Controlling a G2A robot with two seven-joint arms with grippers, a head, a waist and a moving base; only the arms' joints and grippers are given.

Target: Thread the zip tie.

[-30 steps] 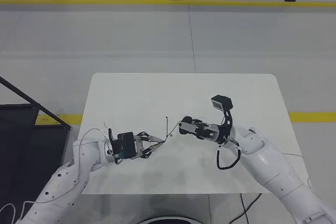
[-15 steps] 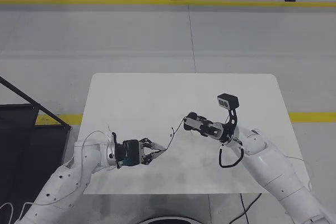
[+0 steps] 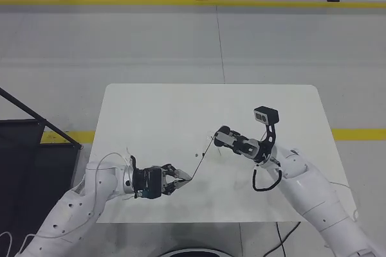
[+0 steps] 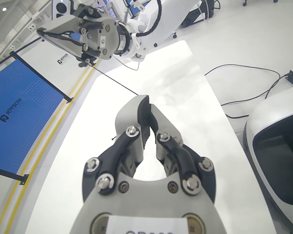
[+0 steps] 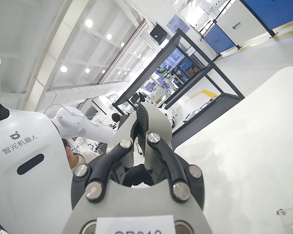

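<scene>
- Zip tie [image 3: 202,157]: plain black.
- Worktop [image 3: 180,109]: plain white.
- Left claw [image 3: 182,180] and right claw [image 3: 217,135]: black links, silver-grey fingers.
- Floor [image 3: 116,45]: pale grey, crossed by a yellow stripe [image 3: 367,133].

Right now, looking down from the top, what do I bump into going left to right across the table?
left tool → zip tie → right tool
</scene>
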